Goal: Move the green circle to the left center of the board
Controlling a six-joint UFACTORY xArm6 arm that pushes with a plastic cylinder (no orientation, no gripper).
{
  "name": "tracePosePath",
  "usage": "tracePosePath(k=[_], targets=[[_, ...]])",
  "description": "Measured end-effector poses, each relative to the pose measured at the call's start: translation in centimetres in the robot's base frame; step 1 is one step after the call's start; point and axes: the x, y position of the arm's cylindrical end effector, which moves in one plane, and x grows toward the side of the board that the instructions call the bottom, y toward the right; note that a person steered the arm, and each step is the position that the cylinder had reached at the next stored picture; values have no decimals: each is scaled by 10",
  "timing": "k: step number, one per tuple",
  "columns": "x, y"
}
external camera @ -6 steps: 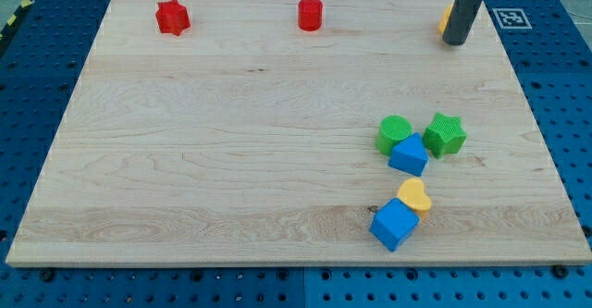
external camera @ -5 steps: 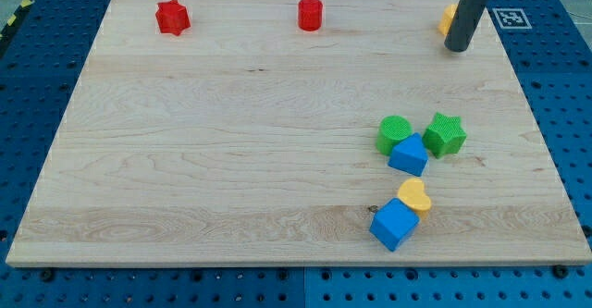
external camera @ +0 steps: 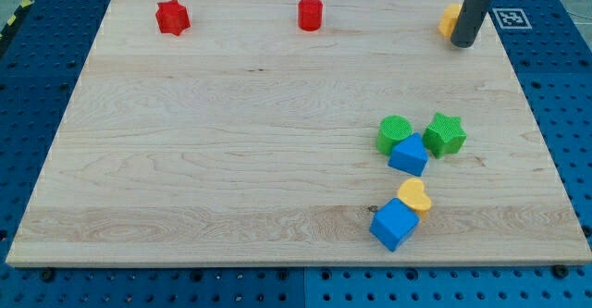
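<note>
The green circle (external camera: 395, 132) lies right of centre on the counter (external camera: 231, 160), well apart from my tip (external camera: 463, 44), which stands at the far right edge against an orange block (external camera: 450, 18); I carry no gripper, only a rod. A blue block (external camera: 408, 154) touches the circle's near side and a green star (external camera: 445, 134) sits just right, while open counter stretches leftward. Since earlier, my tip has shifted slightly right.

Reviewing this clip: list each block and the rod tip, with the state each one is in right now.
green circle: flat, touching blue block, right of centre, not at left centre.
blue block: against green circle.
green star: beside them.
yellow heart: touching blue cube.
red star: alone, top.
red cylinder: alone, top.
orange block: partly hidden by rod.
my tip: top right, far from green circle.
</note>
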Motion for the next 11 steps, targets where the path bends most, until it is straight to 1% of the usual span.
tracePosePath(k=[1, 4, 6, 8, 9, 10, 11], targets=[[-15, 0], [-38, -4], [-39, -4], [-21, -4], [-7, -8], [21, -23], [29, -28]])
